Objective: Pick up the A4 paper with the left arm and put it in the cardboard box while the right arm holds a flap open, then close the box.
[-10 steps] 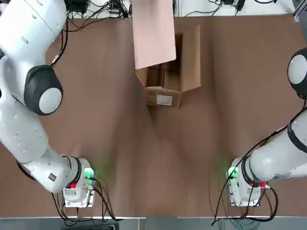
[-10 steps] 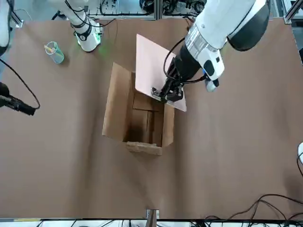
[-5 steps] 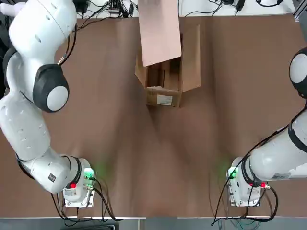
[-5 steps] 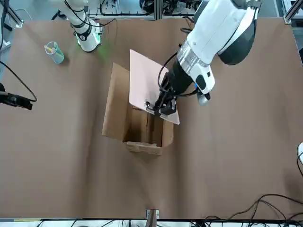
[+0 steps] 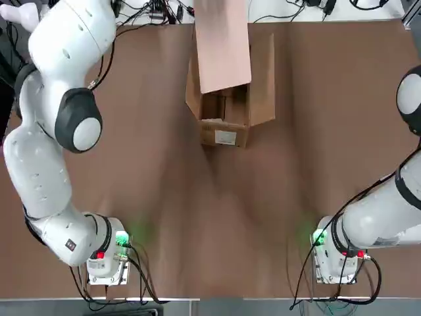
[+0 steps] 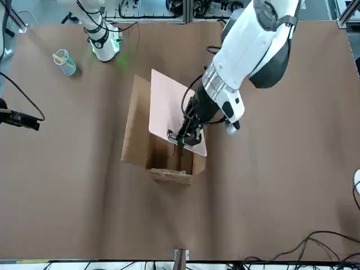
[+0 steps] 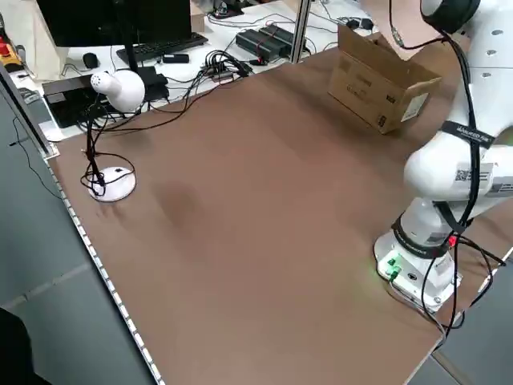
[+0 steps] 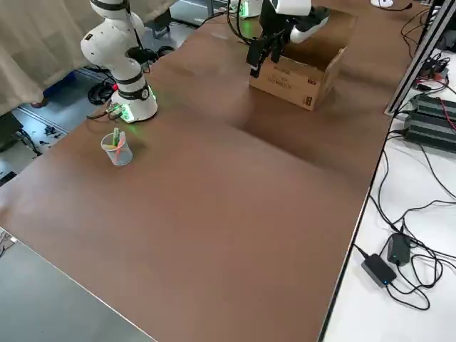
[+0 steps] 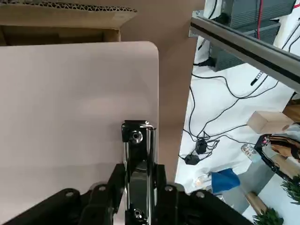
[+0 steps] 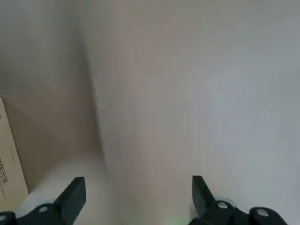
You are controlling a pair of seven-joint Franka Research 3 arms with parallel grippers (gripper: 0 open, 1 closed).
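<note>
The cardboard box [image 6: 136, 128] stands open at the far middle of the table, its white label [image 5: 225, 137] facing the robot's bases. My left gripper [image 6: 181, 136] is shut on the dark metal clip [image 9: 137, 154] of the pinkish A4 paper [image 6: 170, 107]. It holds the sheet tilted over the box's opening [image 5: 222, 46]. This gripper is out of frame in the top view. My right gripper [image 10: 136, 197] is open with nothing between its fingers, off at the robot's right side and well away from the box. No gripper touches the box's flaps [image 5: 262, 79].
A clear plastic cup with pens [image 6: 64, 62] stands near the right arm's base [image 6: 105, 45]. Cables and black equipment [image 8: 427, 121] lie along the table's far edge. A white desk lamp [image 7: 112, 92] sits beyond the robot's left side.
The left gripper has carried the paper toward the robot's right and farther out, so the sheet now covers more of the box's opening. The right arm has barely moved.
</note>
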